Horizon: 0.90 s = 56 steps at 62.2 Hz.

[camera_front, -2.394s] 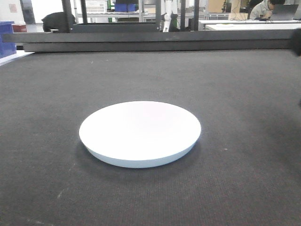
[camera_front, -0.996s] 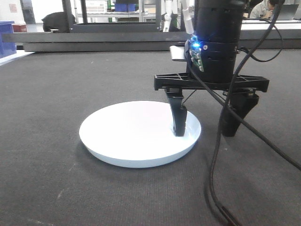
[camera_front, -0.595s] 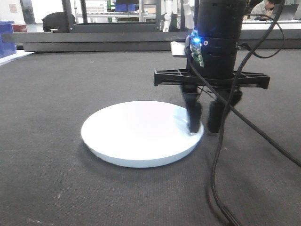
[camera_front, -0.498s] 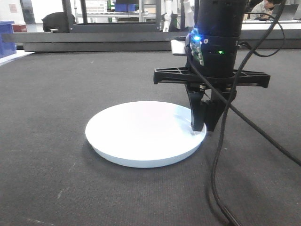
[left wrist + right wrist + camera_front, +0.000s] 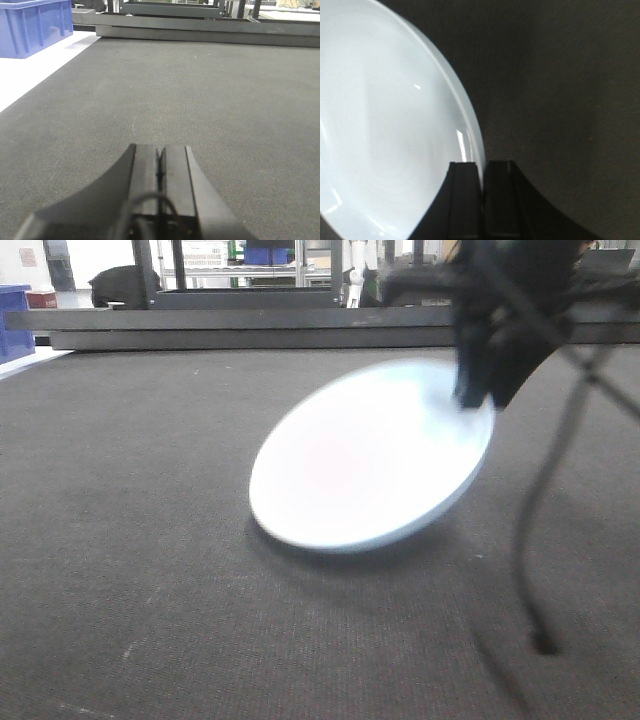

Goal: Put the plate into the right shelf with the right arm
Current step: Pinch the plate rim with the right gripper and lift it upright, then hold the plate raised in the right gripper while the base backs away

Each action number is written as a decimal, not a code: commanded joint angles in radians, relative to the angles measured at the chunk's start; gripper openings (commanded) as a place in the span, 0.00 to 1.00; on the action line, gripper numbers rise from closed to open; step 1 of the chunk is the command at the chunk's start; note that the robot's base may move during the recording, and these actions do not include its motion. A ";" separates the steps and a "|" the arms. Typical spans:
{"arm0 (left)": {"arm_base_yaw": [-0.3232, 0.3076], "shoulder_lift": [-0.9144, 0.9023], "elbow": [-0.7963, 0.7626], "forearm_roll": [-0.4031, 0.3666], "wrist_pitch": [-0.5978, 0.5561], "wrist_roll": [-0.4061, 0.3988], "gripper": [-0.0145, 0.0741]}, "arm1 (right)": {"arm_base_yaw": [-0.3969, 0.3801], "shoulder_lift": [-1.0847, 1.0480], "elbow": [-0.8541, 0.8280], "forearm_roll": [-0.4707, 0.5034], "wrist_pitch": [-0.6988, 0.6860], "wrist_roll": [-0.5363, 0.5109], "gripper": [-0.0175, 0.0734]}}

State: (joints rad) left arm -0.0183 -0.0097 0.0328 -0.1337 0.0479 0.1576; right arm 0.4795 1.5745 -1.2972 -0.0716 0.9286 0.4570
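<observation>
The right gripper (image 5: 482,167) is being kept almost shut. Its two black fingers (image 5: 465,190) are being pressed onto the rim of the plate (image 5: 370,455), one on each side. Only a thin gap is being left between them, and the rim is sitting in that gap. In the front view the plate is being held by its far right edge, right under the gripper. The plate is being tipped, with the held edge high and the left edge low, close to the table (image 5: 130,490). Whether the low edge is touching the table cannot be told, because the picture is blurry.

The fingers are looking flat, hard and dark. Thin black cables (image 5: 540,540) are hanging down at the right of the gripper. The plate is looking round, shallow, white and plain. It is shiny, and small bright streaks of light are being shown on its smooth inside in the right wrist view. A dark shadow is being cast under it.

The table is being covered by a dark grey mat with a rough, woven look. The left gripper (image 5: 160,155) is being held low over this mat, with its two black fingers pressed together and nothing between them. A blue plastic bin (image 5: 35,25) is being seen at the far left, on a white surface beside the mat. A long dark beam (image 5: 250,330) is lying along the far edge of the table.
</observation>
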 commanded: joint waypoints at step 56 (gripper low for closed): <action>-0.002 -0.010 0.010 -0.008 -0.090 -0.007 0.02 | -0.443 -1.151 0.876 0.154 -0.952 -0.409 0.25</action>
State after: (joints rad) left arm -0.0183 -0.0097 0.0328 -0.1337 0.0479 0.1576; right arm 0.0451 0.4860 -0.4231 0.0739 0.1092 0.0567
